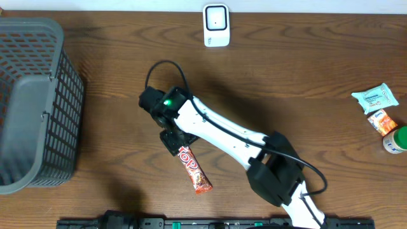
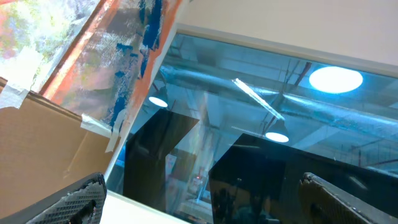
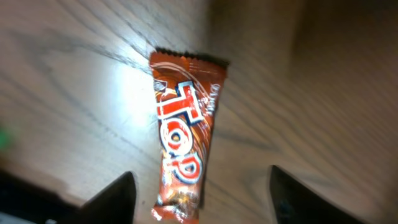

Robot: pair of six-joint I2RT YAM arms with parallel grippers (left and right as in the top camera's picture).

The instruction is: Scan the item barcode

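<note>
Overhead, I see the candy bar (image 1: 194,168) lying flat on the brown table (image 1: 305,76). Its top end is hidden under my right gripper (image 1: 173,141). Right wrist view is blurry; the fingers (image 3: 115,199) stand apart on both sides of it, holding nothing. My left gripper (image 2: 208,208) gapes wide, facing ceiling lights (image 2: 336,79).

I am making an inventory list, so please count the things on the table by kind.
Packets: 3, namely Top bar, pale green packet, orange packet
Basket: 1
Scanner: 1
Green-capped container: 1
Total: 6
</note>
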